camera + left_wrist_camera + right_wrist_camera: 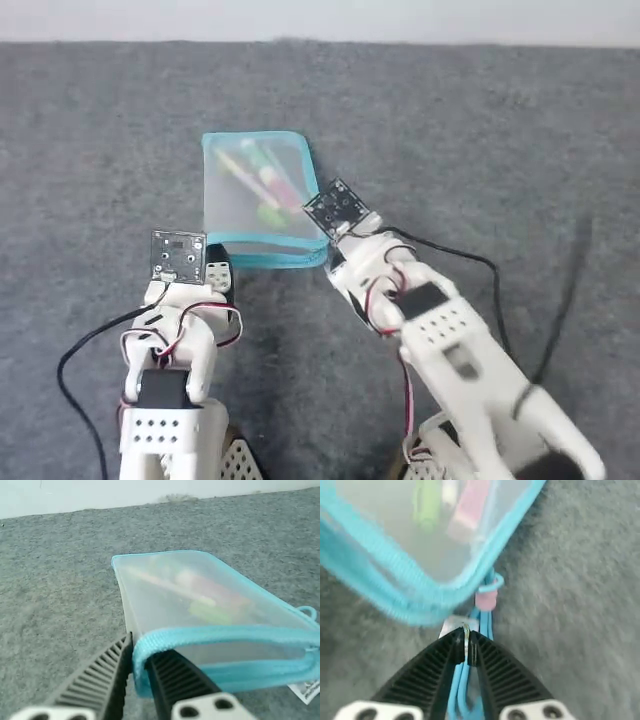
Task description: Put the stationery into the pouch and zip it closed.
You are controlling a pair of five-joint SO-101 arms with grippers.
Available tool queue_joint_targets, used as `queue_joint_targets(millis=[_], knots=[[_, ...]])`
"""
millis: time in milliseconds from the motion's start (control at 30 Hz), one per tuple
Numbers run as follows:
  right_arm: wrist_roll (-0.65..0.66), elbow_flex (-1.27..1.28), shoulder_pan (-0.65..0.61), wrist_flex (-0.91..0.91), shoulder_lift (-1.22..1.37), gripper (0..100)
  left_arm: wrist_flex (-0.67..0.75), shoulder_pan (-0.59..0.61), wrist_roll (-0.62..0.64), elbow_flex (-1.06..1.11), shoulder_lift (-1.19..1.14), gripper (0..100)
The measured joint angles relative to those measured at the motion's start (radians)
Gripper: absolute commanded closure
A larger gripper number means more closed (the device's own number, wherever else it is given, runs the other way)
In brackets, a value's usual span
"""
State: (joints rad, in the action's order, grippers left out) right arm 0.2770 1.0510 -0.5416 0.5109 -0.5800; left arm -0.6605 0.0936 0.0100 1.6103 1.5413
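The left gripper (pixel 138 666) is pinched shut on the pouch's (pixel 258 195) teal zip edge (pixel 210 635) at its near-left corner. The stationery (pixel 262 178) lies inside the pouch, which rests on grey carpet (pixel 480 150). At its near-right corner the right gripper (pixel 466 644) is shut near the zip pull (pixel 465 629).

Lit softly and evenly from overhead, bright across all three views. Shaded only faintly on the grey mat (pixel 500 130) under the near edge of the pouch (pixel 262 200), a little darker below its corner in the right wrist view. Washed pale at the far wall (pixel 320 20). Dulled to a milky sheen over the pouch's translucent face.
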Motion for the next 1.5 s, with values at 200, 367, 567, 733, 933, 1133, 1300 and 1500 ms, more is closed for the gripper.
queue_joint_targets(millis=[200,367,567,733,933,1133,1300,1500], knots=[[0.000,0.029,-0.002,0.032,-0.140,84.8,0.000,0.000,0.000,0.000,0.000,99],[0.000,0.092,-0.003,-0.118,-0.078,77.5,0.000,0.000,0.000,0.000,0.000,99],[-0.109,0.094,-0.002,-0.315,0.143,77.5,0.000,0.000,0.000,0.000,0.000,99],[-0.166,0.094,-0.018,-0.531,0.311,77.5,0.000,0.000,0.000,0.000,0.000,99],[-0.206,0.060,-0.032,-0.663,0.453,81.7,0.000,0.000,0.000,0.000,0.000,99],[-0.207,-0.031,-0.035,-0.671,0.589,97.3,0.000,0.000,0.000,0.000,0.000,99],[-0.207,-0.035,0.002,-0.646,0.583,99.2,0.000,0.000,0.000,0.000,0.000,99],[-0.207,-0.066,0.057,-0.259,0.319,99.2,0.000,0.000,0.000,0.000,0.000,99]])
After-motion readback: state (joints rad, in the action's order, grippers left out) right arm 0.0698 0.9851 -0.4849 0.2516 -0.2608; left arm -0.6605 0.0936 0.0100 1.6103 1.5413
